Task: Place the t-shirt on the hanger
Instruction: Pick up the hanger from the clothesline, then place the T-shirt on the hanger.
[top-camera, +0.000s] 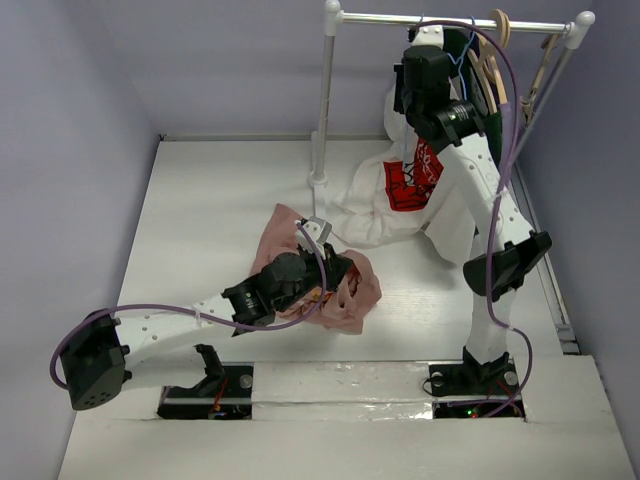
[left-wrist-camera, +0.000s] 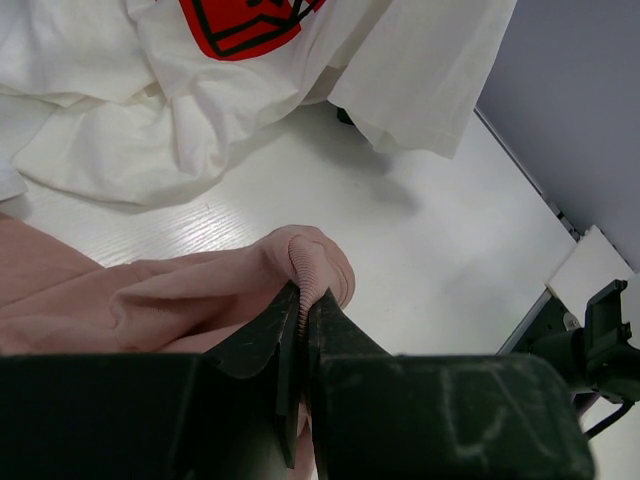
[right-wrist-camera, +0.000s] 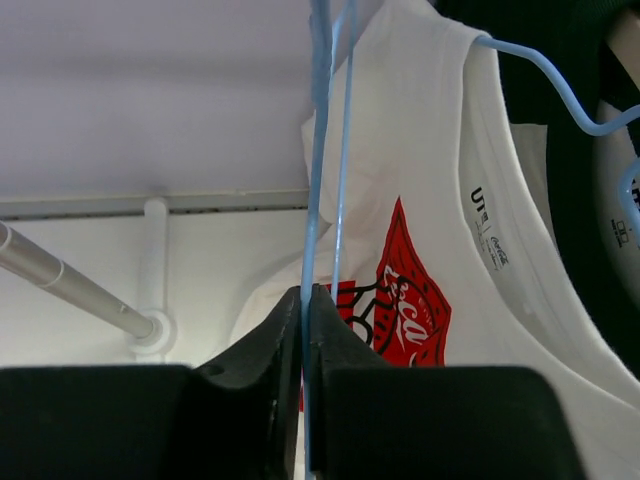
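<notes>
On the white table (top-camera: 200, 200), below the clothes rail (top-camera: 450, 20) and beside a draped white shirt (top-camera: 385, 215), the pink t-shirt (top-camera: 350, 295) lies crumpled near the left arm, while the light-blue hanger (right-wrist-camera: 318, 150) is up by the rail. The left gripper (left-wrist-camera: 303, 330) is pinched tight on the t-shirt's ribbed collar, and the right gripper (right-wrist-camera: 303, 300) is clamped on the hanger's thin wire, so both pieces look secured but are well apart. The next move likely calls for bringing the hanger down and threading one shoulder into the neck opening.
</notes>
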